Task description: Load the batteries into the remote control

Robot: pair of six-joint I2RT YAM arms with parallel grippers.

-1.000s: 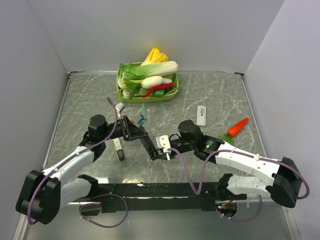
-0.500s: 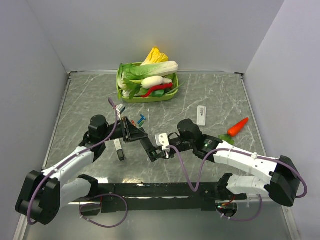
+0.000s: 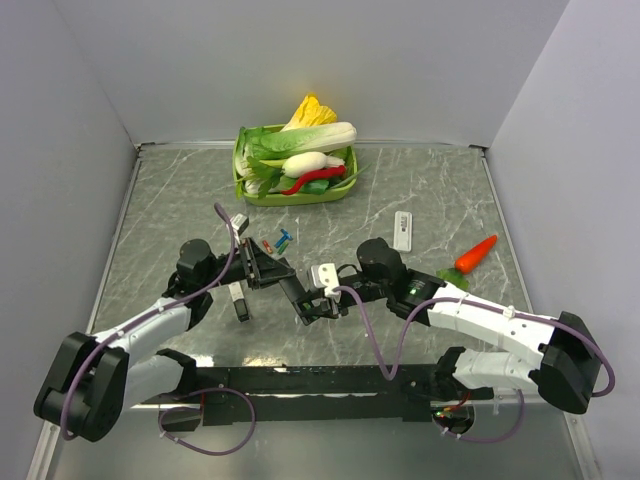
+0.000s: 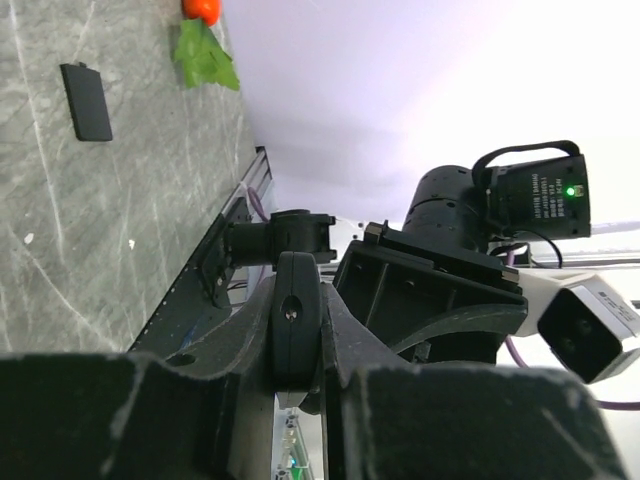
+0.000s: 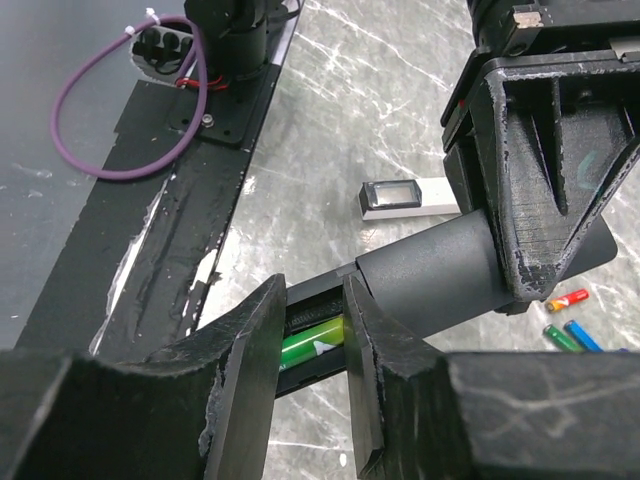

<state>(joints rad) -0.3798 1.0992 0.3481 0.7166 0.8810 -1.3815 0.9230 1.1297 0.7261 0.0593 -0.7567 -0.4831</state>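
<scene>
- Top external view: the black remote [image 3: 293, 291] is held above the table [image 3: 430, 190] by the left gripper [image 3: 268, 268], whose jaws are clamped tight on its far part. The remote slants down toward the right gripper [image 3: 319, 303], which is placed at its near end.
- In the same view, four loose batteries [image 3: 279, 240], one red, two blue and one green, are seen lying on the table just beyond the left gripper. A white remote [image 3: 402, 231] and a carrot [image 3: 477, 253] lie to the right. A green basket [image 3: 290, 197] of vegetables is set at the back.
- Left wrist view: the black remote is seen edge-on, pinched between the two left fingers [image 4: 240, 335]. The right arm's wrist is seen just beyond it.
- Right wrist view: the right fingers [image 5: 245, 380] are set partly apart, and the remote's open compartment is seen in the gap between them. A green battery [image 5: 315, 342] lies in that compartment and spans the gap. Whether the fingers press on the battery, on the remote or on neither cannot be told. The loose batteries are seen on the table at the right edge.
</scene>
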